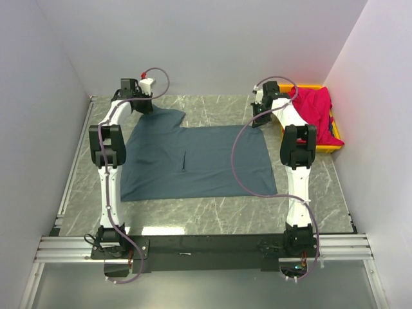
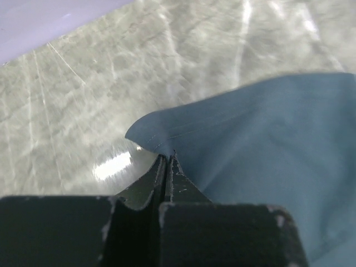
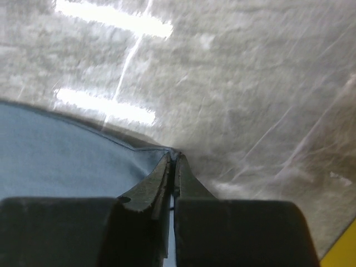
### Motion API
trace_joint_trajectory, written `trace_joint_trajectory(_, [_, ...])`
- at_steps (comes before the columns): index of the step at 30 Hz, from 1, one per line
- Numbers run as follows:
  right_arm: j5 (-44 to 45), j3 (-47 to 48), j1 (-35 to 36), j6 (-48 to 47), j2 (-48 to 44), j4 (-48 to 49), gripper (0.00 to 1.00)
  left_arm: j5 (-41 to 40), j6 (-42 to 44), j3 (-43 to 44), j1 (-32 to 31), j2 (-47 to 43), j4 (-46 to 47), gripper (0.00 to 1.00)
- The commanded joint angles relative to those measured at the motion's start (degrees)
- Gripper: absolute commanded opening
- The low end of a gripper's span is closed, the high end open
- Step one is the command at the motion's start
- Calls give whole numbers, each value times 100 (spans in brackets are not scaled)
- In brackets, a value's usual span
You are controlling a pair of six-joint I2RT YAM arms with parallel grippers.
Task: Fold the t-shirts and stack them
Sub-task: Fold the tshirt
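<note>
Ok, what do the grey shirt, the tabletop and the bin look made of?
Grey shirt: soft matte cloth, likely cotton knit; it drapes in folds and shows a stitched hem. Tabletop: glossy, marble-patterned, stone or laminate, I cannot tell; it mirrors the lights. Bin: smooth yellow, probably plastic, with a stiff straight rim.

The left arm point(image 1: 108, 183) and the right arm point(image 1: 296, 183) are built alike: white links between boxy black joint housings; each rises from a black base point(image 1: 107, 239); a thin mauve-grey cable point(image 1: 235, 161) loops loosely along each arm; a small red fitting point(image 1: 143, 74) tops the left wrist; the left end effector point(image 2: 167, 157) and the right end effector point(image 3: 173, 156) have matt black fingers with chipped, pale-flecked edges.
</note>
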Motion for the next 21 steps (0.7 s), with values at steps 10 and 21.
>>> trace_joint_trajectory(10, [-564,-672,-148,-4,-1305,285,0,630,265,-1338,94,-2212,39,0])
trace_joint_trajectory(21, [-687,-1411,-280,-180,-1868,276,0,815,582,-2930,392,-3670,-128,0])
